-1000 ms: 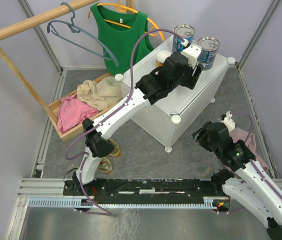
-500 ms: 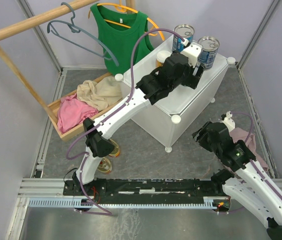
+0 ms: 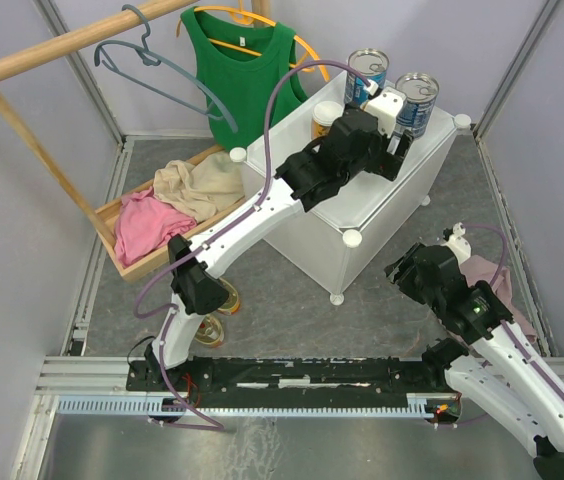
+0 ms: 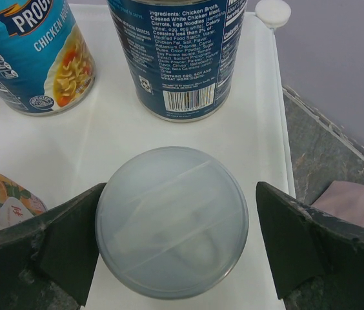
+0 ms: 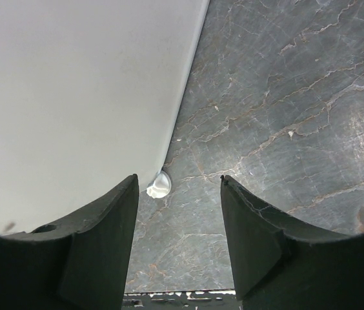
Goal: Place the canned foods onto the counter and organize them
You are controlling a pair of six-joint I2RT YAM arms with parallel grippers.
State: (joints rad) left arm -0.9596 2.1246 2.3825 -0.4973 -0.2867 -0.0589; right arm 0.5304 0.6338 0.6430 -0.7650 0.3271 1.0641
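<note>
Cans from above: one tall blue can (image 3: 367, 70) and a second tall can (image 3: 417, 100) stood at the far edge of the counter (image 3: 372, 205), with my left gripper (image 3: 399, 135) just in front of them. My right gripper (image 3: 402, 268) hung low beside the counter.
Left wrist: jaws were spread wide either side of a small white-lidded can (image 4: 171, 221) standing on the counter top, not clamping it.
Right wrist: fingers were apart with nothing between them, and the counter wall and stone floor (image 5: 285, 97) were below.

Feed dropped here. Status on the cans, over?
Left gripper open, straddling white-lidded can upright on counter. Right gripper open, empty, over floor. Two tall cans stand close behind.
</note>
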